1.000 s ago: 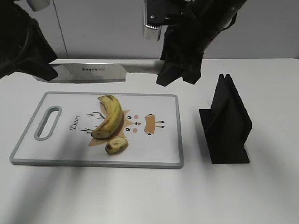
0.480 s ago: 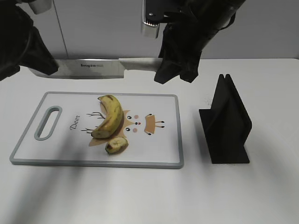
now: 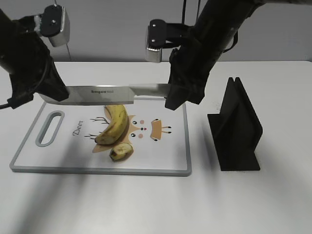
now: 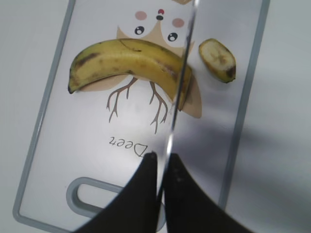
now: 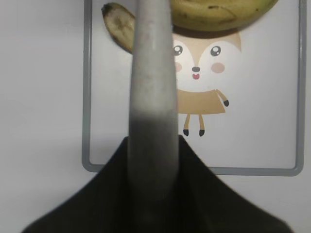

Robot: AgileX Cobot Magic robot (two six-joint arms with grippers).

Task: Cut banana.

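- Your long curved yellow banana with brown bruises lies on the white grey-rimmed cutting board, right on its printed deer picture.
- Your short cut-off banana stub sits just beside the banana's near end, pale flesh showing.
- Your right tool is clenched on the handle of the long steel kitchen knife.
- Your left tool pinches the blade at the tip end.
- The blade hangs level above the banana's far end.
- The black wedge-shaped knife stand rests on the white counter, right of the board.
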